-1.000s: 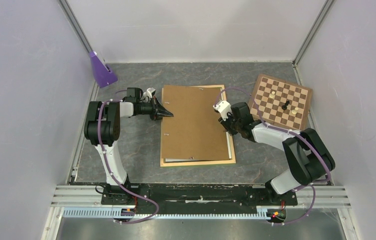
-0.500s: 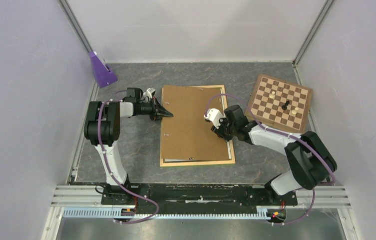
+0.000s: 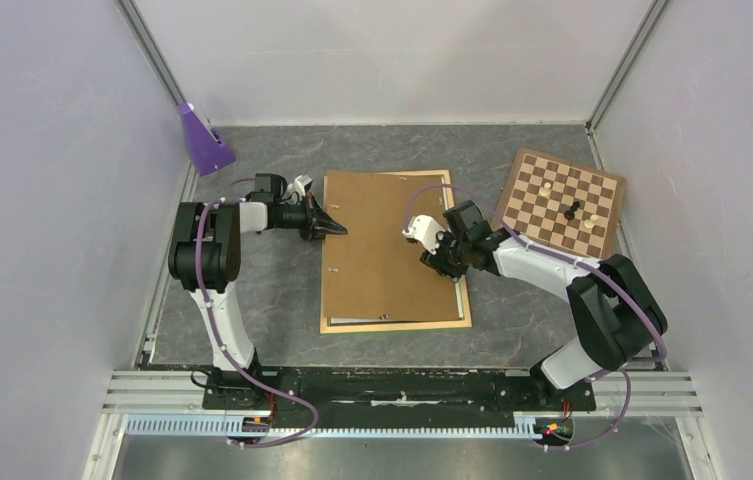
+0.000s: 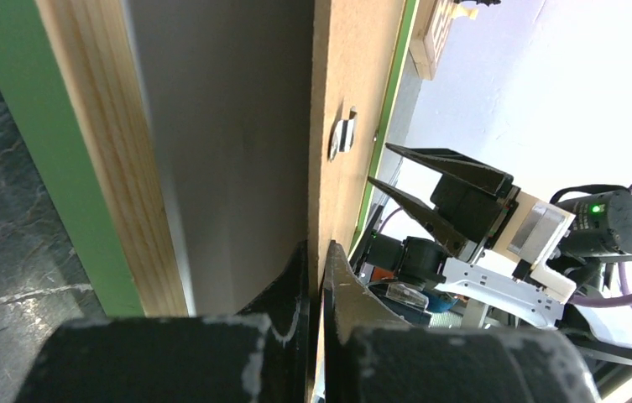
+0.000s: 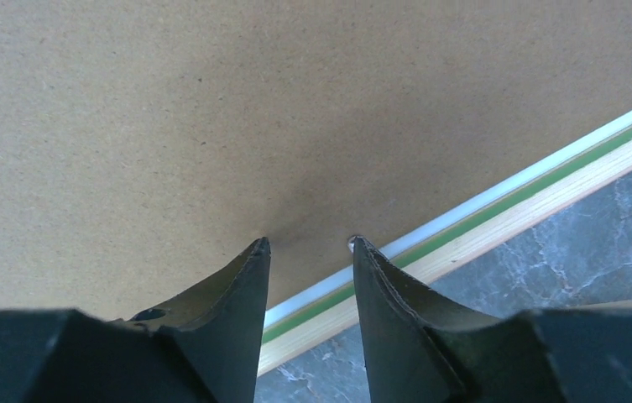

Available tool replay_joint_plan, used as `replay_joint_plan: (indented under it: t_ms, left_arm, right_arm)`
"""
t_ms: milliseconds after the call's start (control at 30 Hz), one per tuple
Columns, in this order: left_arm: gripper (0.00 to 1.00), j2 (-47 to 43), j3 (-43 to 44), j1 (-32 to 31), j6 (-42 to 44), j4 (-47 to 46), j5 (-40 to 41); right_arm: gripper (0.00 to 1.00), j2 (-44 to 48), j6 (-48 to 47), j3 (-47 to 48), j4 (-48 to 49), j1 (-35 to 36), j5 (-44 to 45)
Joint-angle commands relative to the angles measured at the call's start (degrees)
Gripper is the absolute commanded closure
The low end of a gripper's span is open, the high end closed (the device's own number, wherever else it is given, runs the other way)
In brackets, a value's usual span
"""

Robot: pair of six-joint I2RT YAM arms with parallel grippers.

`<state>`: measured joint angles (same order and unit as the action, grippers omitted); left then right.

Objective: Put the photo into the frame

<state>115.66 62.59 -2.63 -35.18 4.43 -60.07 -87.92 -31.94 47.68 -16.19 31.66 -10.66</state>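
Though beneath one panel (image 3: 387, 250), one frame (image 3: 402, 325).

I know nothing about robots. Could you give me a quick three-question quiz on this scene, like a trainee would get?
1. True or false: the right gripper is clamped on the hardboard panel.
2. What does the left gripper pinch? A a cup; B the hardboard panel's edge; C a spoon.
3. Fill in: the frame shows pale wood on one face and bright ___ on the other.
Key: 1 false, its jaws stand open over the panel; 2 B; 3 green.
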Motion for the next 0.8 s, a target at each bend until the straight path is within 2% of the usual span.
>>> replay_joint_plan:
  t_ms: [0, 200, 767]
  left_arm:
    - [0.98, -0.9, 0.8, 0.5, 4.9, 5.7, 14.2]
    - [0.98, -0.8, 1.0, 0.8, 6.0, 7.1, 14.6]
    - [0.98, -0.3, 1.0, 1.1, 6.1, 7.2, 14.5]
  right_arm:
    - [0.57, -0.9, -4.7, 5.0, -2.1, -2.5, -0.7]
    - [0.6, -1.8, -5.9, 9.1, -2.2, -5.2, -0.8]
    - [0.61, -5.1, -12.5, 7.7, 0.1, -5.2, 2.8]
